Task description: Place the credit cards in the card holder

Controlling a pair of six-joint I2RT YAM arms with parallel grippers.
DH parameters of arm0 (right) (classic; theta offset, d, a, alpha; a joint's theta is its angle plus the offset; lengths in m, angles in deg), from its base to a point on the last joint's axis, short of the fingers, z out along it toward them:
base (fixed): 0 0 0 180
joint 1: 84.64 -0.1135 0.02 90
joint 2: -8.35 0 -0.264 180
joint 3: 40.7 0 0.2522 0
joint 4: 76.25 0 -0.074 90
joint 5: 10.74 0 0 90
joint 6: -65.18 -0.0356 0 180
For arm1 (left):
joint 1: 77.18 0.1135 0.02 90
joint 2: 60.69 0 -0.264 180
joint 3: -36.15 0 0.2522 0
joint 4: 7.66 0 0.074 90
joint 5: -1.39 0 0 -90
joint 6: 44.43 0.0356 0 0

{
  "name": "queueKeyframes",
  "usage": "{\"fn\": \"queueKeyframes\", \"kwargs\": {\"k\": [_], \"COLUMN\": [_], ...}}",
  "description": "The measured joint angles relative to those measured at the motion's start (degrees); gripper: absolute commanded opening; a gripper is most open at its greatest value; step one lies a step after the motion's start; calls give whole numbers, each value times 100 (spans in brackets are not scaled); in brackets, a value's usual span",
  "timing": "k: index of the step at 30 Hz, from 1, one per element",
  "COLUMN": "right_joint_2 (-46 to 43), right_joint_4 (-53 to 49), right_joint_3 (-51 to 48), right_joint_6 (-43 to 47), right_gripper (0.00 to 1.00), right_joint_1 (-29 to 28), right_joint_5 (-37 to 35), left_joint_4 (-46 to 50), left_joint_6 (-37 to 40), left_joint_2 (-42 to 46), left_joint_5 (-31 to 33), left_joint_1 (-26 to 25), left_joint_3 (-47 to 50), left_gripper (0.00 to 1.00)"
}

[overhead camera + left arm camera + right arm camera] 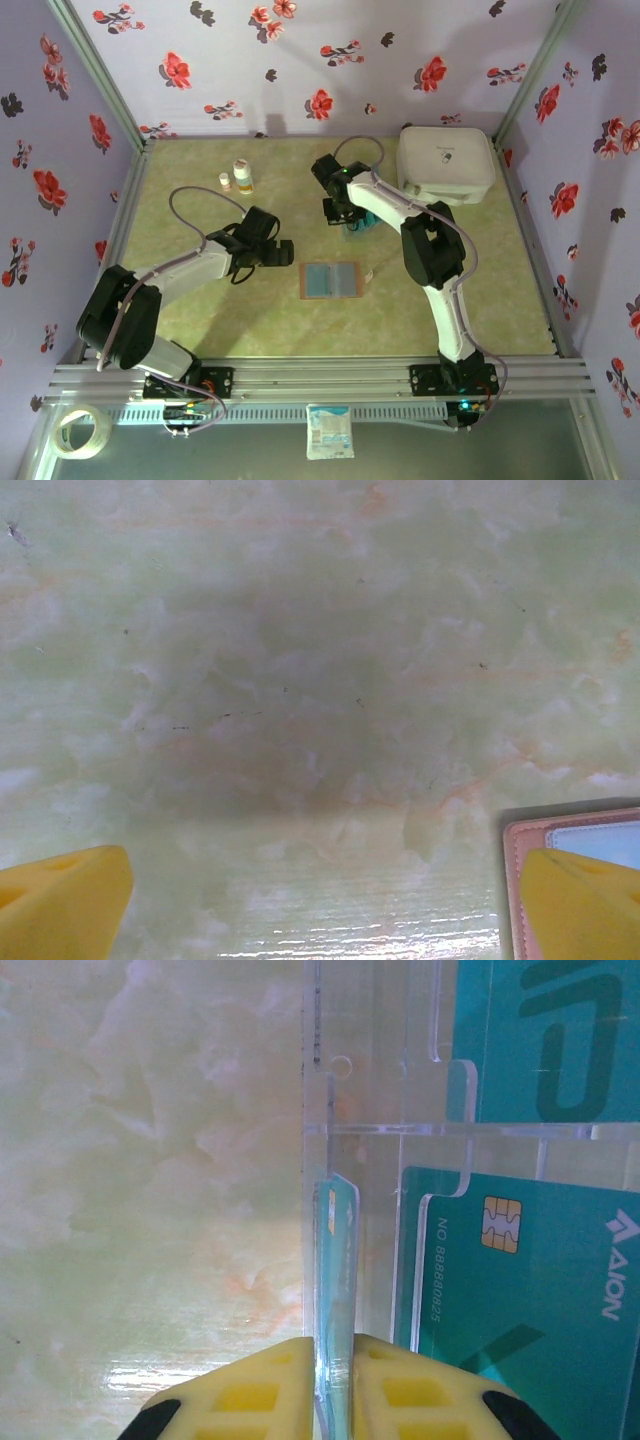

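**A:** Cards, appearance?

**B:** The credit cards (520, 1280) are thin teal plastic rectangles with rounded corners and a smooth, slightly glossy face. The nearest one has a gold chip, white "AION" lettering and a number printed along its long edge. The one behind it shows large lettering in a darker teal.

**A:** Location?

**B:** They stand in the slots of a clear acrylic rack (400, 1130) whose dividers have rounded notches. The rack sits on the table (150, 1160), left of the white case (446, 165), which is rounded and hard-looking.

**A:** Right gripper?

**B:** The right gripper (335, 1345) is over the rack. Its yellow waffle-patterned pads are pinched together on an edge-on card (338, 1230) in the outermost slot. That card is upright and looks like a thin teal sliver.

**A:** Card holder?

**B:** The card holder (330, 280) lies open flat near mid-table, a little closer to the arm bases than the rack. It has a reddish-brown leather-like rim and a greyish-blue pocketed lining. No card is visible in it.

**A:** Left gripper?

**B:** The left gripper (330, 910) has its jaws spread wide and holds nothing. It is low over the bare table just left of the holder, and one yellow fingertip overlaps the holder's corner in the wrist view.

**A:** Surface?

**B:** Glossy pale-green marbling with orange veins.
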Motion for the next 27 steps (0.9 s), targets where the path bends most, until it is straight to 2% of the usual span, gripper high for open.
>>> {"fn": "queueKeyframes", "kwargs": {"k": [7,17,21,27], "right_joint_2": [-7,-293,-925,-2356], "right_joint_4": [20,26,195,925], "right_joint_3": [0,-2,-240,-1440], "right_joint_6": [-15,-20,-66,-354], "right_gripper": [1,0,0,0], "right_joint_1": [26,55,63,50], "right_joint_5": [24,197,369,728], "left_joint_4": [28,153,26,-208], "left_joint_6": [0,42,61,111], "left_joint_2": [0,2,136,713], "left_joint_5": [-31,-31,-26,-83], "left_joint_1": [0,0,0,0], "left_joint_3": [0,-31,55,323], "left_gripper": [100,100,100,100]}}
